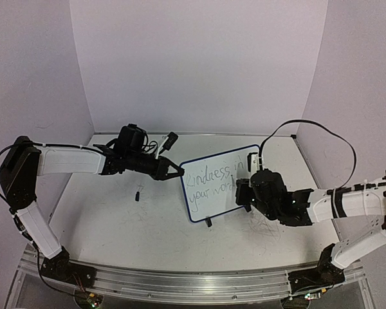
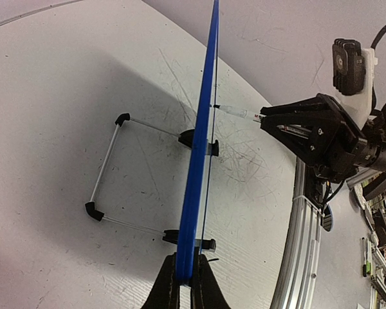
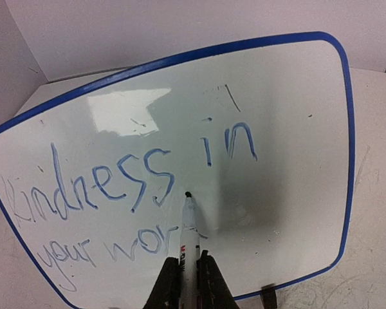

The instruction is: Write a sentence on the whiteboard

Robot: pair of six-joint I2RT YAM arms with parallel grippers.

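The whiteboard point(image 1: 209, 209) stands upright mid-table, tilted back on its feet. Seen edge-on, its blue frame point(image 2: 202, 129) runs up the left wrist view. My left gripper point(image 2: 185, 265) is shut on the board's left edge, also seen from above point(image 1: 177, 172). The sentence point(image 3: 116, 187) reads "Kindness in" over "your wor" in blue. My right gripper point(image 3: 190, 262) is shut on a white marker point(image 3: 190, 225), whose dark tip touches the whiteboard point(image 3: 289, 129) just under the "s", right of "wor". From above, the right gripper point(image 1: 244, 192) sits at the board's lower right.
A small black cap point(image 1: 137, 194) lies on the table left of the board. A thin wire stand point(image 2: 109, 164) with black corners props the board from behind. A black clip foot point(image 1: 209, 222) sticks out in front. An aluminium rail point(image 1: 193, 277) runs along the near edge.
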